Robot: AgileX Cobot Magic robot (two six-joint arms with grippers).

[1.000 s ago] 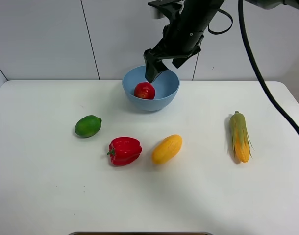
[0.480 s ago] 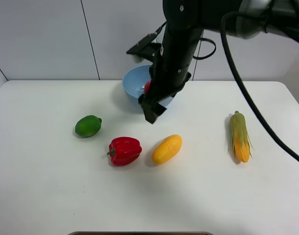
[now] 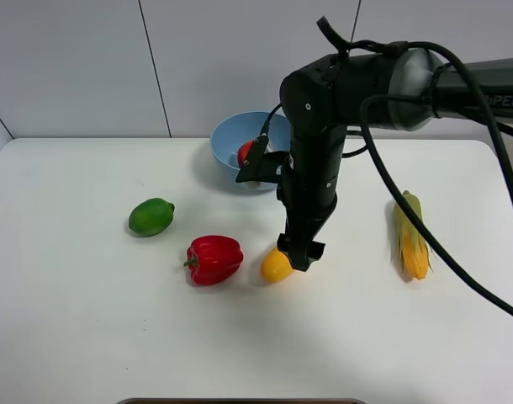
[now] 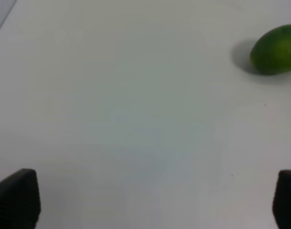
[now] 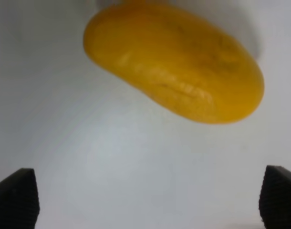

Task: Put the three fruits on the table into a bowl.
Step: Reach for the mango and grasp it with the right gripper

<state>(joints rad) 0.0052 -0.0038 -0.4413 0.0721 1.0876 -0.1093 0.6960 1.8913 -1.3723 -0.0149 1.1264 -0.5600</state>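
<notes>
The right gripper (image 3: 300, 252) hung low over the mango (image 3: 275, 265), hiding its right end in the high view. In the right wrist view its jaws stood wide with nothing between them, and the mango (image 5: 174, 67) lay on the white table (image 3: 88, 320) just ahead of the fingertips. The apple (image 3: 245, 153) sat inside the light-blue bowl (image 3: 227, 135) at the back of the table. The lime (image 3: 150, 216) lay well to the left, with the red pepper (image 3: 214, 258) between it and the mango. The corn cob (image 3: 410, 236) lay far right. The left gripper (image 4: 150, 198) was spread wide and empty above bare table, the lime (image 4: 275, 50) ahead of it.
</notes>
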